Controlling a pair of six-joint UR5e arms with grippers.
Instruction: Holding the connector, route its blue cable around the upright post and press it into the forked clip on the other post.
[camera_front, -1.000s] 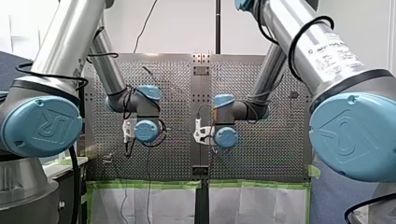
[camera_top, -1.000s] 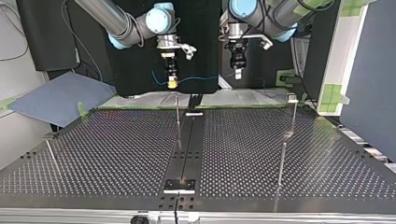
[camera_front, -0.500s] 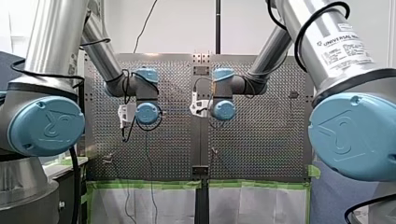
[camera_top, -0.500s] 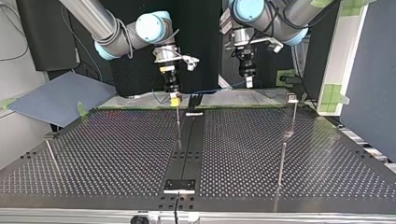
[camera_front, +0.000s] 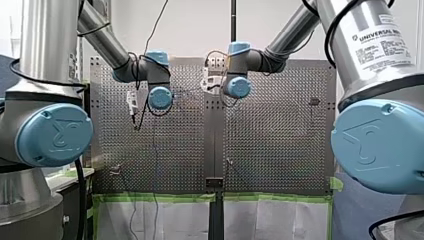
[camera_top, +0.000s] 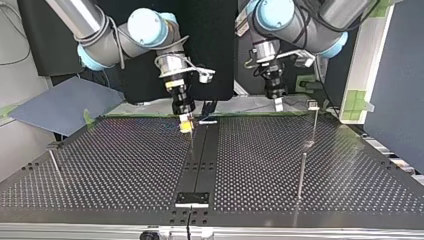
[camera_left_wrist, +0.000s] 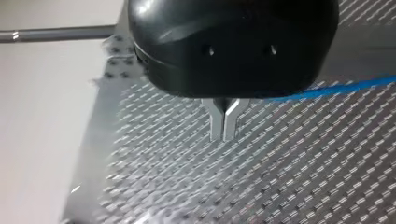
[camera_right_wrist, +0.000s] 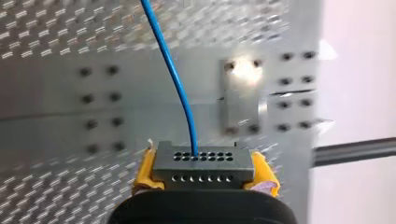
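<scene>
My right gripper (camera_right_wrist: 204, 173) is clamped on the grey connector (camera_right_wrist: 203, 161), with a yellow pad at each end. The blue cable (camera_right_wrist: 173, 74) leaves the connector's face and runs ahead over the bench (camera_top: 115, 165). In the top view the connector sits by the tip of a thin post (camera_top: 192, 145). My left gripper (camera_left_wrist: 224, 125) has its metal fingers together. Its housing hides whether they pinch the cable.

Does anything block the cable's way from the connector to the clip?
Nothing on the table does. The connector, in my right gripper, is high over the board; in the top view only my left gripper hangs between there and the clip.
</scene>
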